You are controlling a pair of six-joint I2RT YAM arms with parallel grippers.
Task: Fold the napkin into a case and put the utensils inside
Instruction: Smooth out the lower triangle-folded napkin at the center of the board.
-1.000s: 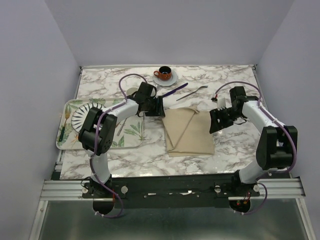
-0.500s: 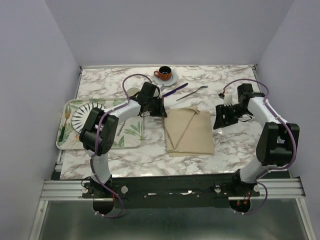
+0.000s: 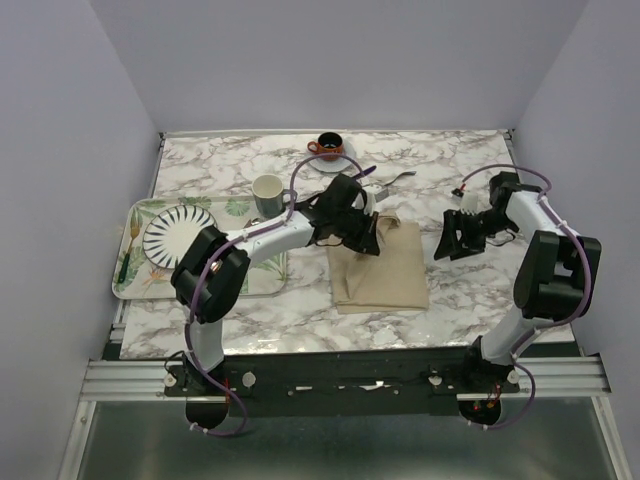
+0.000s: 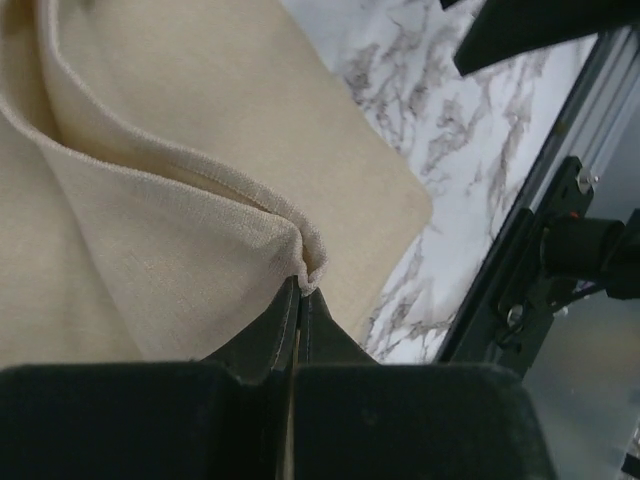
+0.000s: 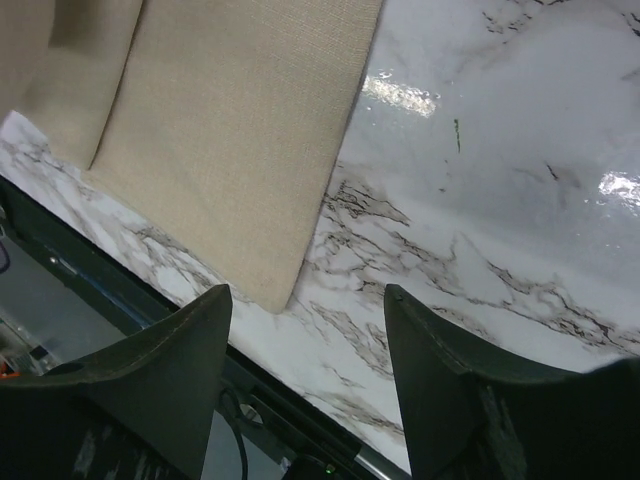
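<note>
- Left pincer [image 3: 372,238] [image 4: 303,292]: fingers together, clamped on a raised fold of the napkin's [image 3: 385,272] [image 4: 150,190] [image 5: 230,130] hemmed edge, over the cloth's middle part.
- Right pincer [image 3: 450,246] [image 5: 305,300]: fingers apart, nothing between them, poised over the worktop [image 3: 460,160] just beside the napkin's right edge.
- Napkin: beige, folded, lying flat at mid-worktop apart from the pinched ridge.
- Knife [image 3: 367,171]: purple, beyond the napkin, largely hidden by the left arm.
- Fork [image 3: 403,178]: silver, just right of the knife, on bare marble.
- Tray [image 3: 135,255]: at left, carrying a striped plate [image 3: 178,232]; a cream mug [image 3: 267,188] stands near it.
</note>
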